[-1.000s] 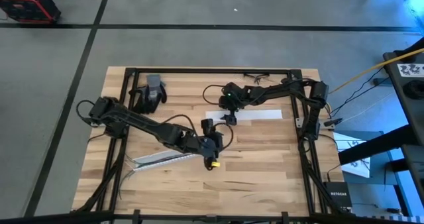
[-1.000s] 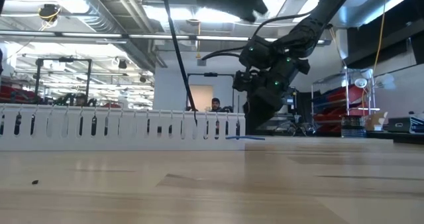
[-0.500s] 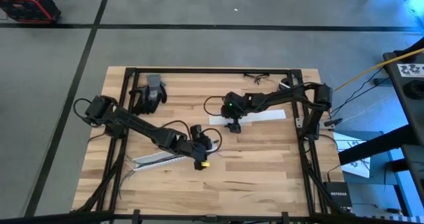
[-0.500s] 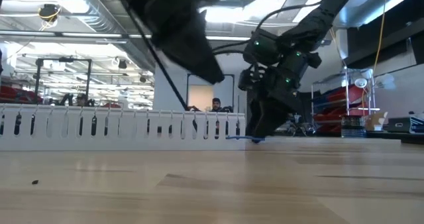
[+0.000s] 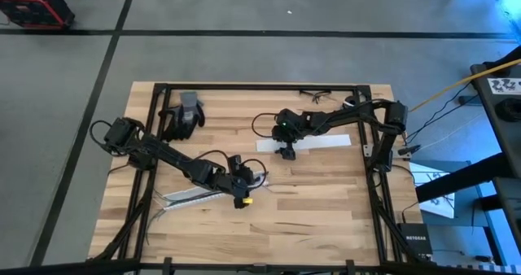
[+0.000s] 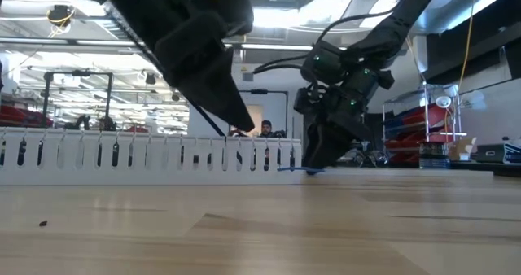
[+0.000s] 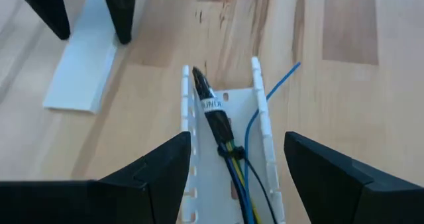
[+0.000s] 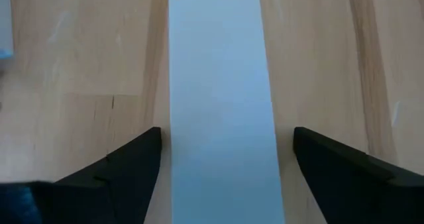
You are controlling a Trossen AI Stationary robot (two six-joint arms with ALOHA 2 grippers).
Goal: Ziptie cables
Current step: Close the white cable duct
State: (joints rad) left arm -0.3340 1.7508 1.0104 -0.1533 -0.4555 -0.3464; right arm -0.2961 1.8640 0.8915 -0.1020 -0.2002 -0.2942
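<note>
The cables (image 7: 220, 128) are a thin bundle of black, yellow and blue wires lying along the inside of a white slotted channel (image 7: 189, 177). A blue wire end (image 7: 281, 81) sticks out past the channel's end. My left gripper (image 7: 235, 144) is open and hovers over that end (image 5: 241, 195), one finger on either side of the channel. My right gripper (image 8: 225, 134) is open near the table's middle (image 5: 285, 151). Its fingers stand on either side of a flat white strip (image 8: 222, 105) lying on the wood. The low view shows the channel (image 6: 146, 153) standing on the table.
A black glove (image 5: 184, 115) lies near the far left corner. A pair of glasses (image 5: 316, 94) sits at the far edge. Black frame rails (image 5: 260, 86) border the table. A yellow cord (image 5: 456, 84) runs off to the right. Bare wood lies toward the near edge.
My left gripper has moved toward the table's left and come lower over the end of the slotted channel. My right gripper has barely moved and stays low over the white strip. The cables and channel have stayed where they were.
</note>
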